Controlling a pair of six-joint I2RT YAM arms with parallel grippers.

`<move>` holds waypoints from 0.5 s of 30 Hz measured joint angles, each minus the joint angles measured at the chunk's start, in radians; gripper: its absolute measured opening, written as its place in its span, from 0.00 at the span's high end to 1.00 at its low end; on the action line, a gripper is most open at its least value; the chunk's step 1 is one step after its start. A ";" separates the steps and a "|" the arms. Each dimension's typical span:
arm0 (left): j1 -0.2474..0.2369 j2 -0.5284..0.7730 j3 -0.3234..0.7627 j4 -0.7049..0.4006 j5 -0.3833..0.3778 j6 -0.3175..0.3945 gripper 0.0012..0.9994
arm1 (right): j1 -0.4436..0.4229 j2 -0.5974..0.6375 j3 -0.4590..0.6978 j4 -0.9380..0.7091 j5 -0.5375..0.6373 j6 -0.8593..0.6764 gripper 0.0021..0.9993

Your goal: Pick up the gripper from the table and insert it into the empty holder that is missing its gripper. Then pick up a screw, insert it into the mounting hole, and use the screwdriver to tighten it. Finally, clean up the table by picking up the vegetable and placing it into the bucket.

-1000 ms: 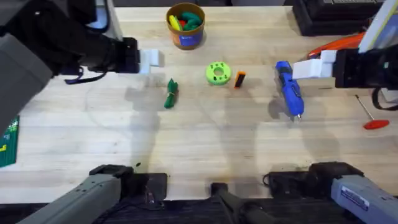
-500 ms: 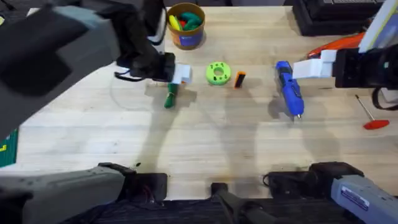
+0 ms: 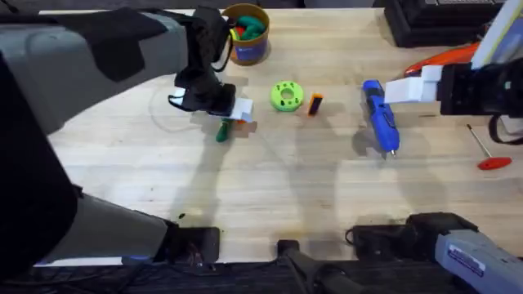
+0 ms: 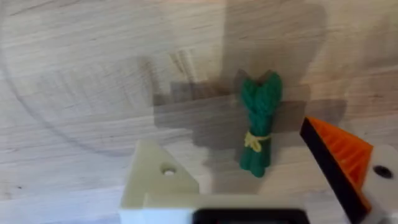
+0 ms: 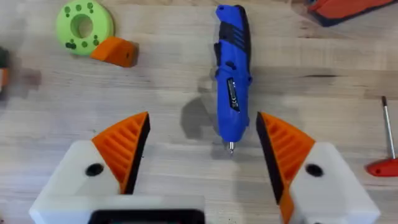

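My left gripper [image 3: 237, 109] hangs open just above the vegetable [image 3: 221, 131], a dark green tied bundle [image 4: 258, 134] lying between its fingers [image 4: 227, 134]. One left finger is the holder [image 4: 158, 180], a bare white wedge; the other carries an orange pad. A small orange block [image 5: 115, 51] lies beside a lime-green ring [image 3: 286, 95]. The blue screwdriver [image 3: 380, 116] lies below my open right gripper [image 3: 409, 88], its silver tip [image 5: 232, 146] between the orange pads [image 5: 202, 121]. The bucket [image 3: 243, 47] stands at the back.
A thin rod with a red handle [image 3: 490, 155] lies at the right edge. Black and orange gear sits at the back right [image 3: 441, 24]. A tiny dark speck [image 3: 181, 216] lies near the front edge, too small to identify.
My left arm has swung right from the table's left side and come down over the vegetable. The right arm and the table's objects have not moved.
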 joint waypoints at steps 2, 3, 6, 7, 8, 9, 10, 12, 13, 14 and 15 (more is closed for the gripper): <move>0.019 0.008 0.000 0.001 0.008 0.027 0.01 | 0.000 0.000 0.000 0.000 0.000 0.000 0.01; 0.028 0.013 0.000 0.001 0.014 0.045 0.01 | 0.000 0.000 0.000 0.000 0.000 0.000 0.01; 0.043 0.031 0.000 0.001 0.027 0.083 0.01 | 0.000 0.000 0.000 0.000 0.000 0.000 0.01; 0.043 0.036 0.000 0.001 0.029 0.092 0.01 | 0.000 0.000 0.000 0.000 0.000 0.000 0.01; 0.043 0.042 0.000 0.001 0.031 0.099 0.01 | 0.000 0.000 0.000 0.000 0.000 0.000 0.01; 0.043 0.046 0.001 0.001 0.033 0.105 0.01 | 0.000 0.000 0.000 0.000 0.000 0.000 0.01; 0.043 0.048 0.000 0.001 0.035 0.110 0.01 | 0.000 0.000 0.000 0.000 0.000 0.000 0.01; 0.043 0.048 0.001 0.002 0.036 0.117 0.07 | 0.000 0.000 0.000 0.000 0.000 0.000 0.01; 0.043 0.048 0.001 0.004 0.037 0.119 0.13 | 0.000 0.000 0.000 0.000 0.000 0.000 0.01; 0.043 0.048 0.000 0.004 0.037 0.120 0.20 | 0.000 0.000 0.000 0.000 0.000 0.000 0.01; 0.043 0.048 0.000 0.004 0.039 0.124 0.27 | 0.000 0.000 0.000 0.000 0.000 0.000 0.01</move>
